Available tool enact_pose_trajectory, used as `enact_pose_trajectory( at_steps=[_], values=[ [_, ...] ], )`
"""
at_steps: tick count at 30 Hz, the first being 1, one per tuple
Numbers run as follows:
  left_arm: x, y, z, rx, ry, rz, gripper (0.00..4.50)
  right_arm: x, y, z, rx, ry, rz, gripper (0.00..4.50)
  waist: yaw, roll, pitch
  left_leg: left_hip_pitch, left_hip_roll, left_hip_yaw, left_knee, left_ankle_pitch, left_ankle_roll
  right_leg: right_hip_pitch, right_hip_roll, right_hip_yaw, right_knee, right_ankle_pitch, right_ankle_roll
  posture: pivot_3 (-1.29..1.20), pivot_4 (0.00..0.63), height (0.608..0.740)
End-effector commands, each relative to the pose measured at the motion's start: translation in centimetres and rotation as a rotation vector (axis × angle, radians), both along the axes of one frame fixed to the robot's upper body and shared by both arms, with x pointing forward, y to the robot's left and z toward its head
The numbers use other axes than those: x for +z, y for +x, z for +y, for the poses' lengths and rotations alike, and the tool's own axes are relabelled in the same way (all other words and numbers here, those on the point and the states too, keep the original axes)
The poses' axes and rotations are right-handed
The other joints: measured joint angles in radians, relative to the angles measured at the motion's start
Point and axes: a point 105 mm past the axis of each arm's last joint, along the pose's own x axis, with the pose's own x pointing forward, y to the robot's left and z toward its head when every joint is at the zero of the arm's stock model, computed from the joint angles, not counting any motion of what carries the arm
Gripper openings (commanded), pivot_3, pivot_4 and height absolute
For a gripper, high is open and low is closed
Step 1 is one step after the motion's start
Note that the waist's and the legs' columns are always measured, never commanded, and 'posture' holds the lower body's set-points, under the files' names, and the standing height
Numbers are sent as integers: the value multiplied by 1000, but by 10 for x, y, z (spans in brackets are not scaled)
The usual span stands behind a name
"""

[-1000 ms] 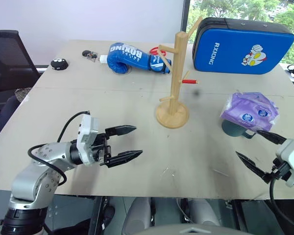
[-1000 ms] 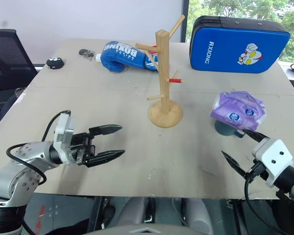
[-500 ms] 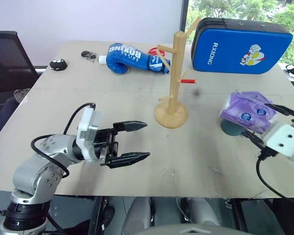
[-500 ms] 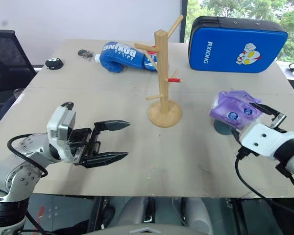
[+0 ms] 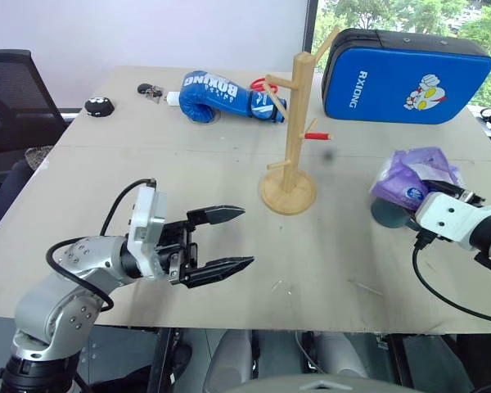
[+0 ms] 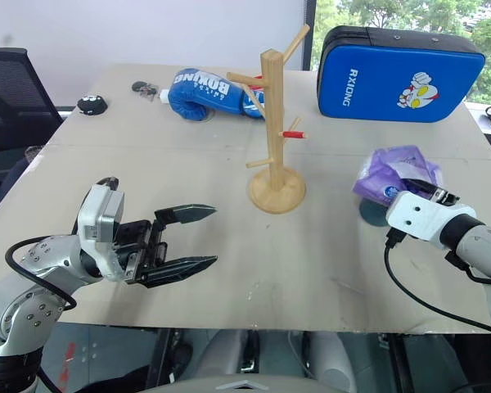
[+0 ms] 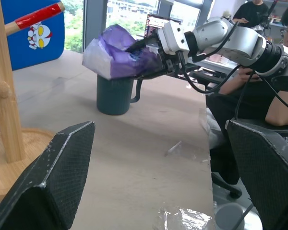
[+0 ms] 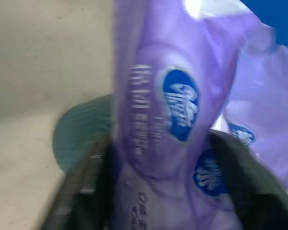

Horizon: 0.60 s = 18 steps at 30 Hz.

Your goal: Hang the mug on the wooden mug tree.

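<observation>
Mug (image 7: 114,95) stands upright on the table (image 5: 147,176) at about 3 o'clock from the wooden mug tree (image 5: 290,131), well apart from it, handle toward the table's near edge. Purple tissue pack (image 5: 413,178) sits on the mug's mouth. Right claw (image 7: 153,56) is closed on the tissue pack, fingers either side of it. Left claw (image 5: 225,239) hovers over the near-left table, at about 7 o'clock from the tree, jaws spread wide, nothing held.
</observation>
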Motion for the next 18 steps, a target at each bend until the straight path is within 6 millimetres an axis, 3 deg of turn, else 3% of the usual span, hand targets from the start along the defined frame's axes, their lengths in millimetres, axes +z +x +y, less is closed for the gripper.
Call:
enact_pose_trajectory(
  at_steps=[1,2,3,14,18],
  values=[
    [10,-3,0,-2,-8,-63,4500,20,-3,6,14,4,-57,770,0,0,0,0,0,0,0,0,0,0,0,0,0,0,0,0,150,740],
    [10,-3,0,-2,-8,-62,4500,21,-4,7,15,8,-57,250,0,0,0,0,0,0,0,0,0,0,0,0,0,0,0,0,150,740],
    [9,-2,0,-3,-8,-62,4500,23,-5,7,13,14,-59,60,0,0,0,0,0,0,0,0,0,0,0,0,0,0,0,0,150,740],
    [7,9,-4,-56,-19,-69,4500,64,-16,9,-48,169,-134,60,0,0,0,0,0,0,0,0,0,0,0,0,0,0,-1,0,150,740],
    [9,12,-7,-81,-30,-80,4500,82,-16,-16,-170,194,-185,60,1,0,0,0,0,-1,0,0,0,0,0,-1,0,1,-1,0,150,740]
  ],
)
